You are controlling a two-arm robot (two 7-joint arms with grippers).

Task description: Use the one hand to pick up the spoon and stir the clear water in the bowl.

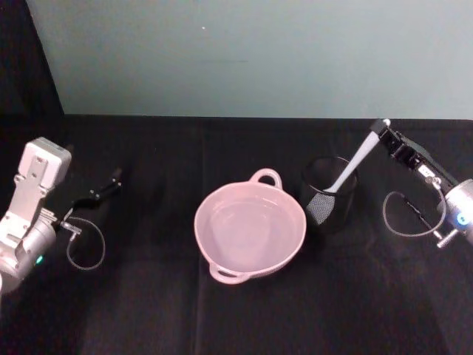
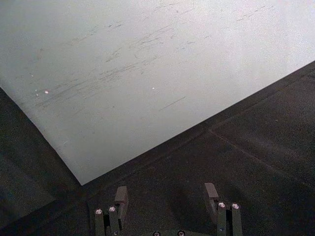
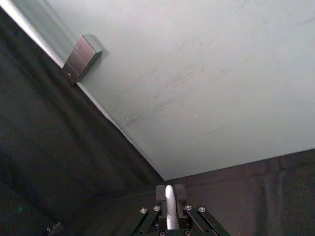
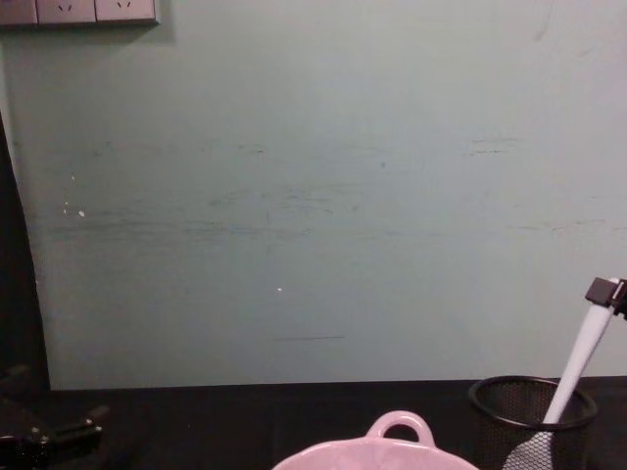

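Right tool [image 1: 386,132] clenched on the spoon [image 1: 353,166] (head veiled inside mesh cup [image 1: 340,212]); left tool [image 2: 166,192] released.

Before me, a table draped in black cloth [image 1: 148,310] meets a pale green wall [image 4: 313,196]. To my right stands a black wire-mesh cup [image 1: 344,208]. Grey socket plates [image 4: 78,10] sit high on the wall.

No writing can be read in any view. The right gripper [image 1: 383,129] carries a small white label [image 1: 426,170] on its black body, but any print on it is too small to make out.
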